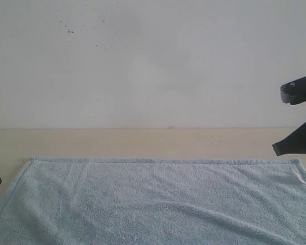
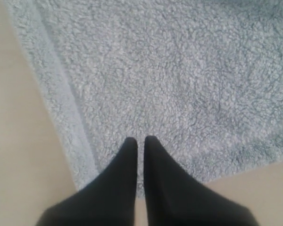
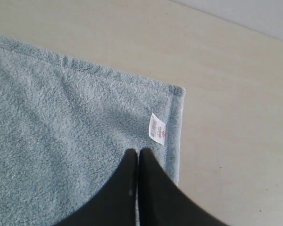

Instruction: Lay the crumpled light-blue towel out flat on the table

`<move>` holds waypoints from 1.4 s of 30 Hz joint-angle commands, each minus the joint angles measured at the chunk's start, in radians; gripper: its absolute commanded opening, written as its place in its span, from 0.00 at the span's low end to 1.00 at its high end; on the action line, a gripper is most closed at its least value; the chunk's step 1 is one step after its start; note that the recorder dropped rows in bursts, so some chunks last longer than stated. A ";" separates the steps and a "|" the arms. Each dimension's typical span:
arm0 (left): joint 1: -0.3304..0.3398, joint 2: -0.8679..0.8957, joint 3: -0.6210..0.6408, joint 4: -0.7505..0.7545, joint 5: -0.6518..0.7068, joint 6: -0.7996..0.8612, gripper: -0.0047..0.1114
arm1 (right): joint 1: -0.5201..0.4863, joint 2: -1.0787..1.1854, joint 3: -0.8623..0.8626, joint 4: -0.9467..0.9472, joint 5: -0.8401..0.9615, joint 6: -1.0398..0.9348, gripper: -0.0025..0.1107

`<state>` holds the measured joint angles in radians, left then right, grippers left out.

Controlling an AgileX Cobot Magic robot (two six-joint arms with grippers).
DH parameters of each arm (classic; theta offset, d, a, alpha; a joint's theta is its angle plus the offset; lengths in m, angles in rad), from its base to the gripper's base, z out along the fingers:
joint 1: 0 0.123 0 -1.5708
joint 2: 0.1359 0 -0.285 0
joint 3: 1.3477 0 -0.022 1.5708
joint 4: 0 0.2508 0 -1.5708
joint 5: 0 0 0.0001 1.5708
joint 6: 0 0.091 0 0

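Exterior view gives me the towel (image 1: 153,204) lying spread out on the table (image 1: 143,143). A few soft creases run across it, its far hem is straight, and a strip of bare tabletop lies between that hem and the white wall (image 1: 143,61). Left wrist view: my left gripper (image 2: 140,141) sits over the towel close to one corner, just inside the hemmed edge, jaws drawn together with nothing between them. Right wrist view: right gripper (image 3: 137,153) also pinched closed and empty, tips over the towel just beside the small white label (image 3: 157,128) at another corner. Whether either touches the pile, I can't tell.
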<state>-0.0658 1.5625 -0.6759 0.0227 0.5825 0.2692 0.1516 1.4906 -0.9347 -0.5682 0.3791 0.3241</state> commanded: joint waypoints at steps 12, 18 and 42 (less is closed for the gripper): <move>-0.003 0.116 0.005 0.004 -0.029 -0.007 0.07 | -0.002 0.000 -0.007 0.011 -0.007 0.002 0.02; -0.003 0.147 0.005 0.007 0.022 -0.016 0.07 | -0.002 0.000 -0.007 0.012 -0.008 0.002 0.02; -0.003 0.005 -0.063 0.162 -0.010 -0.255 0.07 | -0.002 -0.004 -0.007 0.031 0.009 0.002 0.02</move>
<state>-0.0693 1.6019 -0.7222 0.2123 0.5895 0.0276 0.1516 1.4906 -0.9347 -0.5482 0.3810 0.3259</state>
